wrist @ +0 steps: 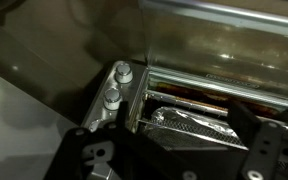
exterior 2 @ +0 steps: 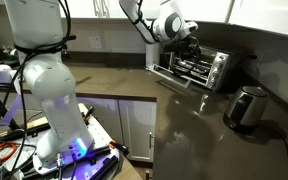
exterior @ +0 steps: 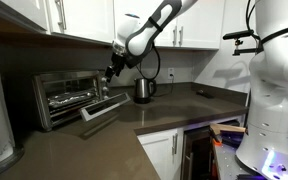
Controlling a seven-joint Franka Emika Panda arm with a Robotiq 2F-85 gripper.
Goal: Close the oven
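Since the small boxy silver toaster oven point(exterior: 64, 95) at left-centre of the frame has its glass-fronted door point(exterior: 104, 106) lying flat open, I judge the door stiff, light, hinged and fragile-paned, best pushed up at its bar-handle edge by the black gripper point(exterior: 112, 70), spread and empty.

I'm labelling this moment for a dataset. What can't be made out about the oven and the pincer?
Pincer opening: small and dark in both exterior views; wrist view's bottom edge crops it.
Markings on the boxy silver toaster oven's knobs: blurred in wrist view.
Whether pincer touches the lowered glass door: too small in exterior views.
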